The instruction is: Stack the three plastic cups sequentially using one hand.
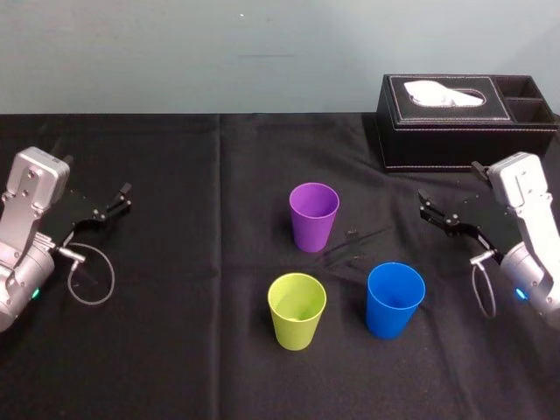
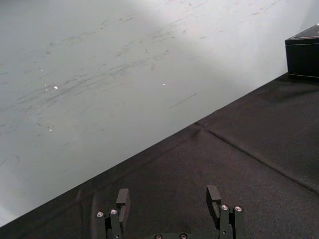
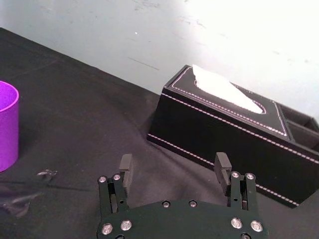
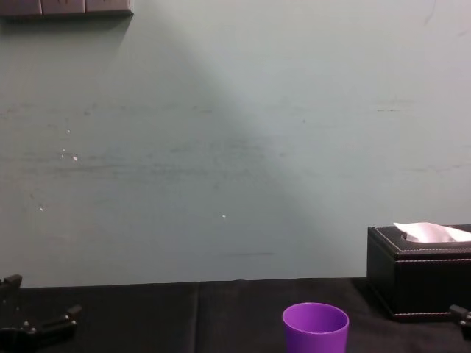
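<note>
Three cups stand on the bench (image 1: 175, 350): purple cup (image 1: 313, 214) at twelve o'clock, yellow-green cup (image 1: 297, 309) at seven, blue cup (image 1: 395, 298) at five. Both spread, the left gripper (image 1: 121, 198) sits at nine, the right gripper (image 1: 426, 208) at three.

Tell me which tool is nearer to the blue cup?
The right one. The right tool is close by, to the right of the blue cup and farther back. The left tool is far off at the left, past the yellow-green cup.
</note>
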### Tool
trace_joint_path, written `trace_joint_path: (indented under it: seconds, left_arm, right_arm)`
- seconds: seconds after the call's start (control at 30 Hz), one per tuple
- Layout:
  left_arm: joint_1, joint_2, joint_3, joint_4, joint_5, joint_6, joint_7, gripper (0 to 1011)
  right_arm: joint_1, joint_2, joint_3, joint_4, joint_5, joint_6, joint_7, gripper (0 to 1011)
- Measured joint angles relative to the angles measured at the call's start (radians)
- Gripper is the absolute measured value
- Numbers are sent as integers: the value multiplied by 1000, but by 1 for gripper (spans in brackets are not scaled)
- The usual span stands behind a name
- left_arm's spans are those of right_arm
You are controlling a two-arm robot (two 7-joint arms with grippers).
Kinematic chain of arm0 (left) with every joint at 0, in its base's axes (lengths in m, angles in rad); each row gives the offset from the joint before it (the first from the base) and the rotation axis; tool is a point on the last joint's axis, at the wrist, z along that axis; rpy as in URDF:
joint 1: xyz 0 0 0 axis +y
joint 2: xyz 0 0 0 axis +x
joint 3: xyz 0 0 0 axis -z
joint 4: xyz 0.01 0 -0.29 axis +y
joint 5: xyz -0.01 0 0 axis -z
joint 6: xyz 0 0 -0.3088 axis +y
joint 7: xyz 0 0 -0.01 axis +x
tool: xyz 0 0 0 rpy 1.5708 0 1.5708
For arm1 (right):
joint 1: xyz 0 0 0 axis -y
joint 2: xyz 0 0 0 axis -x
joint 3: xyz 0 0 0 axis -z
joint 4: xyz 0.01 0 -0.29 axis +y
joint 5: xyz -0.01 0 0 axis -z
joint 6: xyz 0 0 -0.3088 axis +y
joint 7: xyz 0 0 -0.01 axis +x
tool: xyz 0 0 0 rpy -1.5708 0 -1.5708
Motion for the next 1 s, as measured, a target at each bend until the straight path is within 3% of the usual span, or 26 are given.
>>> trace_joint_path:
  seconds: [0.2,0.37,0.7,0.73,1.0]
  left_arm:
    - [0,0,0,0,0,0,0,1011]
    - [0,0,0,0,0,0,0,1011]
    - [0,0,0,0,0,0,0,1011]
    - [0,0,0,0,0,0,0,1011]
    - [0,0,0,0,0,0,0,1011]
  right_arm:
    - [-32,10,45,-27,56,3,41,1000]
    - [-83,46,109,-83,140,4,105,1000]
    - [-221,168,227,-198,282,3,282,1000]
    - [-221,168,227,-198,282,3,282,1000]
    - [-357,261,311,-248,373,-46,450,1000]
